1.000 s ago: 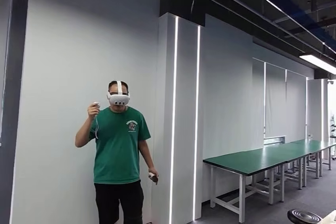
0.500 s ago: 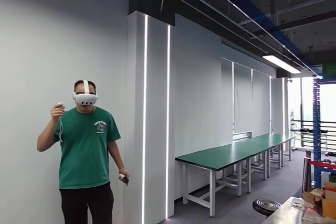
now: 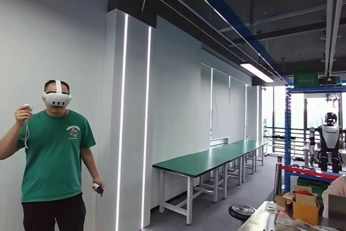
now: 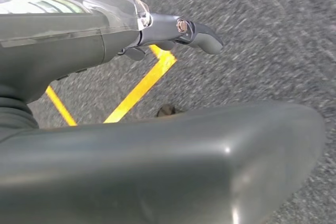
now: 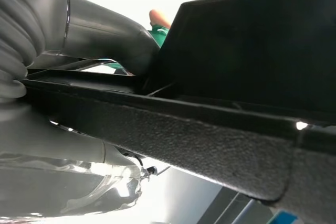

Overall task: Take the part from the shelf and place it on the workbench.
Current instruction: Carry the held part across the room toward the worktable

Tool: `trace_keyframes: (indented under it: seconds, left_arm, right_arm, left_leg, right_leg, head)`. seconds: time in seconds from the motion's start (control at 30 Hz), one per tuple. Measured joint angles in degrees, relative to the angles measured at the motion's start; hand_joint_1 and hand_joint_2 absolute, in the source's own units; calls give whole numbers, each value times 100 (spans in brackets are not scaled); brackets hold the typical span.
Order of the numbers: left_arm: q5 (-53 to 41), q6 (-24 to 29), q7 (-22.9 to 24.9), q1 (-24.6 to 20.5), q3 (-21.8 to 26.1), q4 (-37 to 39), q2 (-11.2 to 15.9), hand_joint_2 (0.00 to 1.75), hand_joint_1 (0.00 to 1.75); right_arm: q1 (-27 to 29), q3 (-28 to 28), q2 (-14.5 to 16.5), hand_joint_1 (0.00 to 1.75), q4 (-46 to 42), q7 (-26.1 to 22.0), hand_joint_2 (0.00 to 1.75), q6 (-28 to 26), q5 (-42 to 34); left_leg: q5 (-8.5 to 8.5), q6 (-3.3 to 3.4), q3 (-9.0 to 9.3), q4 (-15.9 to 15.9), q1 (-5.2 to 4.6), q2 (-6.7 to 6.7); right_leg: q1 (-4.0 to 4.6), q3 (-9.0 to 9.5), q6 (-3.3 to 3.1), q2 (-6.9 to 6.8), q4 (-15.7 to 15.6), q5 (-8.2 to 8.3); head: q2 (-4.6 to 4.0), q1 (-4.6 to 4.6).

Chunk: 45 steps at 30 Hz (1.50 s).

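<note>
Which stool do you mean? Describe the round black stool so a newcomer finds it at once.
Start at the long row of green-topped tables along the grey wall. In front of the nearest table, low on the floor, stands the round black stool, next to a metal bench with cardboard boxes. It is the only round, dark, ringed seat there.

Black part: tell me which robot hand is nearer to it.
Right. The right robot hand grips the black part; the left robot hand hangs empty above the grey floor with yellow lines.
</note>
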Motion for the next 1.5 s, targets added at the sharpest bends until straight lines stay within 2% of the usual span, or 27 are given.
trace_keyframes:
  seconds: [0.07,0.13,0.17,0.2,0.23,0.27,0.33,0.4,0.47,0.5,0.57,0.63,0.67,0.7,0.73,0.8,0.83,0.9,0.97,1.03,1.1,1.17,1.2,1.23,1.33,1.4,1.5]
  left_arm:
    - [4,-1,-10,9,-3,-1,-3,175,0]
    - [7,0,-12,33,-3,-1,-4,175,0]
    - [8,-1,-14,40,-3,-1,-5,175,0]
    - [9,-4,-17,40,-4,-1,-7,175,0]
    - [10,-9,-22,38,-4,-1,-9,175,0]
    - [12,-18,-30,34,-5,-1,-12,175,0]
    - [14,-38,-45,27,-7,-1,-16,175,0]
    - [14,-51,-57,16,-8,-1,-17,175,0]
    - [14,-54,-64,-2,-10,-1,-20,175,0]
    - [14,-54,-69,-9,-11,-1,-21,175,0]
    - [8,-52,-76,-13,-13,-1,-25,175,0]
    - [-2,-40,-79,15,-14,-1,-28,175,0]
    - [-7,-29,-79,32,-15,-1,-29,175,0]
    - [-12,-19,-79,46,-17,-1,-32,175,0]
    - [-15,-11,-79,53,-20,-1,-35,175,0]
    - [-16,-5,-80,51,-25,-1,-39,175,0]
    - [-14,-6,-80,48,-26,-1,-41,175,0]
    - [-7,-8,-80,44,-28,-1,-52,175,0]
    - [-1,-15,-80,26,-33,-1,-71,175,0]
    - [7,-36,-78,-8,-39,-1,-87,175,0]
    - [19,-56,-52,-15,-40,-1,-93,175,0]
    - [31,-63,-18,0,-39,-1,-98,175,0]
    - [38,-63,-10,4,-39,-1,-101,175,0]
    - [44,-63,-8,3,-38,-1,-106,175,0]
    - [51,-63,-9,-12,-38,-1,-122,175,0]
    - [51,-63,-9,-18,-39,-1,-131,175,0]
    - [51,-65,-8,-38,-42,-1,-148,175,0]
  right_arm:
    - [2,2,-2,175,-4,1,175,0,-2]
    - [16,4,-4,175,-1,1,175,0,-1]
    - [27,4,-5,175,1,1,175,-1,1]
    - [34,3,-6,175,2,1,175,-1,4]
    - [39,3,-6,175,1,1,175,-2,10]
    - [41,2,-6,175,-2,1,175,-2,15]
    - [28,3,-6,175,-7,2,175,-3,21]
    - [16,-1,-7,175,-10,4,175,-6,19]
    - [13,-13,-6,175,-14,10,175,-13,14]
    - [9,-20,-5,175,-19,13,175,-16,9]
    - [7,-27,-2,175,-23,11,175,-21,-4]
    - [58,-44,-1,175,-21,-18,175,-35,-20]
    - [106,-62,-3,175,-21,-43,175,-43,-33]
    - [151,-84,-5,175,-21,-67,175,-48,-47]
    - [185,-105,-7,175,-21,-87,175,-51,-62]
    - [215,-136,-8,175,-22,-114,175,-49,-86]
    - [218,-146,-8,175,-23,-120,175,-42,-92]
    - [215,-159,-8,175,-31,-126,175,-19,-97]
    - [202,-164,-8,175,-37,-114,175,7,-88]
    - [145,-164,-8,175,-39,-67,175,33,-68]
    - [71,-160,-7,175,-39,-6,175,54,-43]
    - [44,-157,-7,175,-28,38,175,61,-25]
    - [42,-158,-8,175,-21,53,175,61,-21]
    - [38,-158,-8,175,-16,64,175,61,-19]
    - [-2,-158,-8,175,-14,71,175,63,-18]
    - [-28,-158,-7,175,-14,72,175,66,-18]
    - [-37,-162,-6,175,-23,73,175,66,-18]
  left_leg:
    - [-5,46,29,-26,8,114]
    - [-25,62,42,-28,4,239]
    - [-35,59,49,-27,4,296]
    - [-48,52,62,-27,4,347]
    - [-64,42,85,-27,4,395]
    - [-83,27,115,-29,3,439]
    - [-124,-19,168,-34,-14,514]
    - [-146,-79,202,-52,-25,585]
    - [-172,-141,247,-74,-17,638]
    - [-231,-160,237,-16,-13,600]
    - [-506,-171,46,437,-10,432]
    - [-814,-174,-335,1191,-16,302]
    - [-854,-176,-480,1435,-17,276]
    - [-781,-175,-539,1482,-18,262]
    - [-600,-170,-491,1301,-16,250]
    - [-175,-151,-216,592,-2,108]
    - [-57,-140,-92,293,7,18]
    - [-39,-111,12,55,-1,-91]
    - [-39,-60,29,24,-15,-23]
    - [-26,-1,52,-9,-1,64]
    - [-31,36,73,-29,8,173]
    - [-49,48,83,-28,6,288]
    - [-61,46,92,-27,7,338]
    - [-74,39,108,-27,7,383]
    - [-133,-10,190,-31,-5,505]
    - [-166,-71,231,-47,-19,579]
    - [-211,-168,295,-79,-11,629]
  right_leg:
    - [-10,-247,64,-275,534,-295]
    - [-45,-624,114,-384,1267,-581]
    - [-58,-734,131,-400,1459,-603]
    - [-67,-733,139,-415,1427,-514]
    - [-69,-614,136,-442,1167,-332]
    - [-64,-414,120,-506,755,-111]
    - [-15,-75,57,-676,63,148]
    - [32,-2,-2,-716,-116,155]
    - [25,9,-65,-616,-156,177]
    - [12,28,-102,-572,-188,193]
    - [-16,65,-164,-492,-237,215]
    - [-8,79,-197,-391,-238,206]
    - [-2,91,-204,-328,-236,197]
    - [1,105,-206,-262,-231,186]
    - [1,124,-200,-194,-224,172]
    - [4,151,-165,-67,-184,126]
    - [7,146,-139,-3,-149,99]
    - [-3,114,-75,101,-112,75]
    - [-31,98,-10,139,-115,72]
    - [-32,19,60,-67,65,-54]
    - [-40,-282,121,-330,686,-373]
    - [-68,-638,159,-404,1353,-599]
    - [-77,-706,169,-417,1450,-567]
    - [-81,-661,169,-433,1324,-435]
    - [-40,-153,91,-639,238,103]
    - [11,-4,12,-727,-98,180]
    - [10,22,-94,-586,-170,201]
  head:
    - [0,-1]
    - [0,-1]
    - [0,-1]
    - [0,-1]
    - [0,-1]
    - [0,-1]
    - [0,-1]
    - [1,-1]
    - [1,-1]
    - [1,-1]
    - [1,-1]
    - [0,-1]
    - [0,-1]
    - [0,-1]
    - [0,-1]
    - [0,-1]
    - [0,-2]
    - [0,-3]
    - [0,-1]
    - [0,-1]
    - [0,-2]
    - [0,-2]
    - [0,-3]
    - [0,-3]
    - [0,-2]
    - [1,-1]
    - [1,-1]
